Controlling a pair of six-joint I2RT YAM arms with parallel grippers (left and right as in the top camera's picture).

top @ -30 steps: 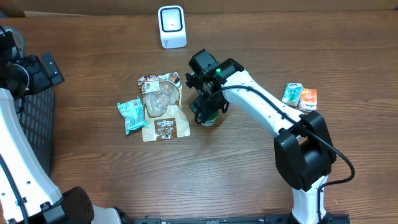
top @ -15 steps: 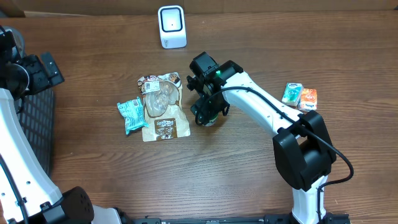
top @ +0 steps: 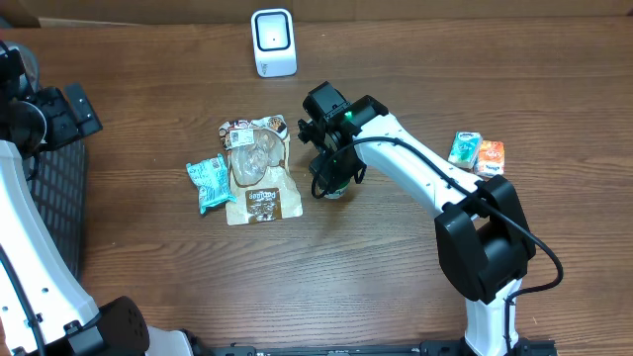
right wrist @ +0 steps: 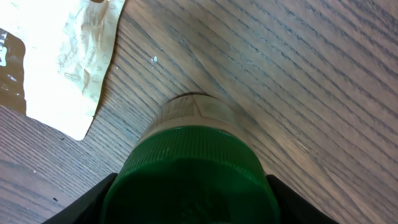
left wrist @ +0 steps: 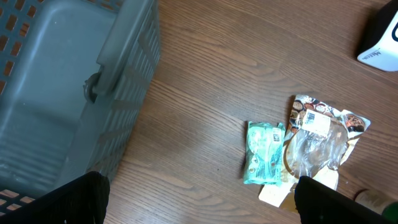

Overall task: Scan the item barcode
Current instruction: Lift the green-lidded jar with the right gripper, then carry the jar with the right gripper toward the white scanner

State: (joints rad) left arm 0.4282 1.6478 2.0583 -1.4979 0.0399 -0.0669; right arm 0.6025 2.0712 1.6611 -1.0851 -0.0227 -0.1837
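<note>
The bottle [right wrist: 186,171] stands upright on the counter [top: 376,287], just beside the pouch [top: 259,183]. The right tool [top: 331,176] sits directly over it, fingers flanking the green cap and clamping it. The left tool [left wrist: 199,202] is spread apart, holding nothing.

The wooden counter [top: 396,277] carries a brown pouch [top: 259,173] lying flat near its middle. A teal packet [top: 209,183] lies against the pouch's left edge, and a green-capped bottle [top: 334,190] stands just to its right. A white scanner [top: 273,43] stands behind the pouch. A green carton [top: 464,149] and an orange carton [top: 490,157] sit side by side far to its right, and a grey basket [left wrist: 62,93] far to its left.
</note>
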